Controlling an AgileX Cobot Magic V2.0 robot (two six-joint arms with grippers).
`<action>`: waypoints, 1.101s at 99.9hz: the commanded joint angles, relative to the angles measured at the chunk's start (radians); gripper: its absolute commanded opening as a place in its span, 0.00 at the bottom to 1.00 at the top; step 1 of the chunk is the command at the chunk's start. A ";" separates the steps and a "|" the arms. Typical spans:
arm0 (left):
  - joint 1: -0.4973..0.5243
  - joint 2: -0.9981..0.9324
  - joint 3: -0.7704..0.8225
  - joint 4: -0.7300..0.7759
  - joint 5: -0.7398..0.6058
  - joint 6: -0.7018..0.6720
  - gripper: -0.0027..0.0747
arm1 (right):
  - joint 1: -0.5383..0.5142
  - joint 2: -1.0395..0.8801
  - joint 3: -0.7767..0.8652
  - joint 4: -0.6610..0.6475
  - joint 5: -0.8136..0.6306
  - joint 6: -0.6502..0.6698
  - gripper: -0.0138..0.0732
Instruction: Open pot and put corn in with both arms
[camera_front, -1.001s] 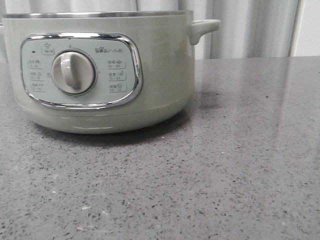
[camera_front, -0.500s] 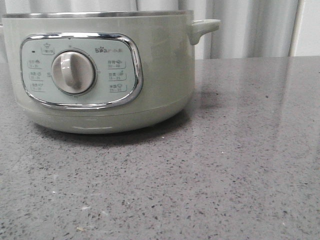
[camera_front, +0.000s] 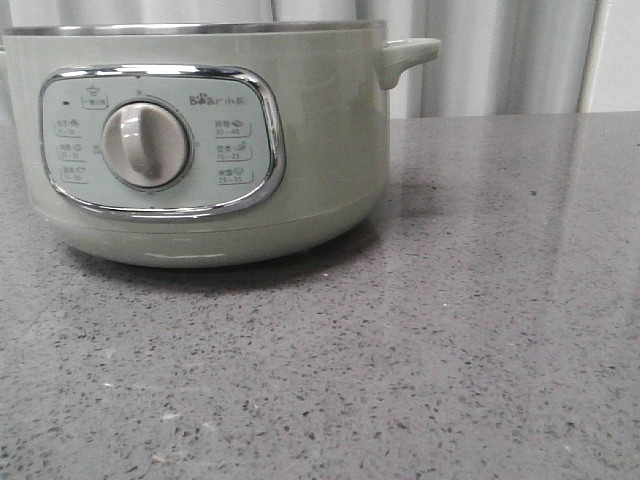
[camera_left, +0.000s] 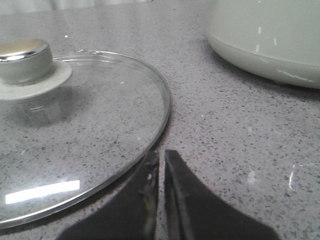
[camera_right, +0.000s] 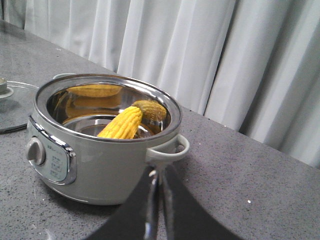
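Observation:
The pale green pot (camera_front: 210, 150) stands at the left in the front view, with no lid on it; neither gripper shows there. In the right wrist view the pot (camera_right: 95, 155) is open and the yellow corn (camera_right: 121, 123) lies inside, leaning on the steel wall. My right gripper (camera_right: 159, 172) is shut and empty, hanging near the pot's side handle (camera_right: 170, 149). My left gripper (camera_left: 161, 154) is shut and empty, low over the counter at the rim of the glass lid (camera_left: 80, 130), which lies flat there. The pot's base (camera_left: 265, 40) shows beyond it.
The grey speckled counter (camera_front: 450, 330) runs around the pot. White curtains (camera_right: 210, 55) hang behind it. The lid's cream knob (camera_left: 25, 62) has a metal cap. A black cord (camera_right: 12, 129) lies by the pot.

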 joint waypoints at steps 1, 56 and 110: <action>0.005 -0.034 0.006 -0.011 -0.029 -0.011 0.01 | 0.000 0.006 -0.024 -0.002 -0.085 -0.009 0.11; 0.005 -0.034 0.006 -0.011 -0.029 -0.011 0.01 | 0.000 0.006 -0.017 -0.002 -0.079 -0.009 0.11; 0.005 -0.034 0.006 -0.011 -0.029 -0.011 0.01 | -0.326 -0.284 0.603 -0.091 -0.446 0.180 0.11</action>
